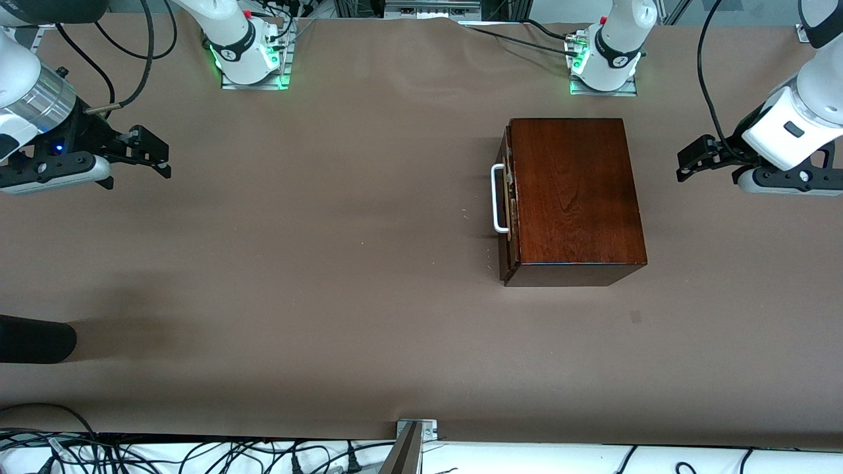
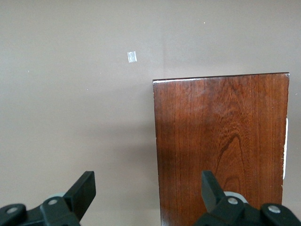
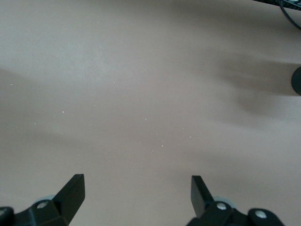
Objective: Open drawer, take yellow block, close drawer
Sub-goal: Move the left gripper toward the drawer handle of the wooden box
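The dark reddish-brown wooden box stands on the brown table, toward the left arm's end. Its drawer is shut, with the white bar handle facing the right arm's end. The yellow block is not in view. My left gripper is open and empty, up in the air beside the box at the left arm's end. In the left wrist view the gripper looks down on the box top. My right gripper is open and empty over bare table at the right arm's end, as the right wrist view also shows.
A black rounded object lies at the right arm's end, nearer the front camera. A small pale mark is on the table just nearer the camera than the box. Cables and a metal bracket line the front edge.
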Robot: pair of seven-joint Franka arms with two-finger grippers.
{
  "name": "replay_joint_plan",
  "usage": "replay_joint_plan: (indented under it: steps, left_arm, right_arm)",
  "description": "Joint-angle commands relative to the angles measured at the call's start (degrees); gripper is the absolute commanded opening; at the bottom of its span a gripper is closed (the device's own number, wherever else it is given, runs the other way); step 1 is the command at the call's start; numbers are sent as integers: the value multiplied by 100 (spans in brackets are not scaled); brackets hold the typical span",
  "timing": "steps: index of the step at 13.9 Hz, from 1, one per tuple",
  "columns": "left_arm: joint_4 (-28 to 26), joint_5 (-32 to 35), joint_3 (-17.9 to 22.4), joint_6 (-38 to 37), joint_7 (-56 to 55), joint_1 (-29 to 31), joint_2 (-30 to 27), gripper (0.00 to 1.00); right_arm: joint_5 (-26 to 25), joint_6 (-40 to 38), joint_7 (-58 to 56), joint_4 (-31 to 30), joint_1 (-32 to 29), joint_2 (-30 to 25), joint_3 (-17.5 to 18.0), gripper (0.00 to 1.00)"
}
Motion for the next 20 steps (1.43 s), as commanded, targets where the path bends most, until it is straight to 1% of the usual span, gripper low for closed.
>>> replay_joint_plan:
  steps: [1, 6, 13, 15, 16, 17, 18, 20]
  left_arm:
    - [202, -114, -8, -139, 23, 15, 94, 100]
    - [211, -114, -8, -139, 31, 24, 94, 100]
    - [202, -114, -8, -201, 23, 24, 94, 100]
    - [211, -114, -8, -253, 23, 24, 94, 100]
    - [220, -122, -8, -253, 23, 15, 94, 100]
    - [228, -140, -17, -323, 5, -11, 103, 100]
    - [228, -140, -17, -515, 5, -29, 103, 100]
    - [237, -175, -78, -885, 14, -56, 94, 100]
  right_arm:
    - [15, -4, 25, 98, -7, 41, -5, 100]
    - [-2, 197, 25, 98, 10, 93, 21, 100]
    - [24, 145, 42, 98, 37, 85, 12, 100]
    - [24, 119, 25, 98, 54, 50, 91, 100]
    - [24, -38, 25, 98, 46, 15, 204, 100]
    - [24, -266, 85, 98, 54, -12, 266, 100]
    - [15, -303, 86, 98, 46, -3, 337, 100]
    - [-2, -242, 95, 107, 46, 5, 346, 100]
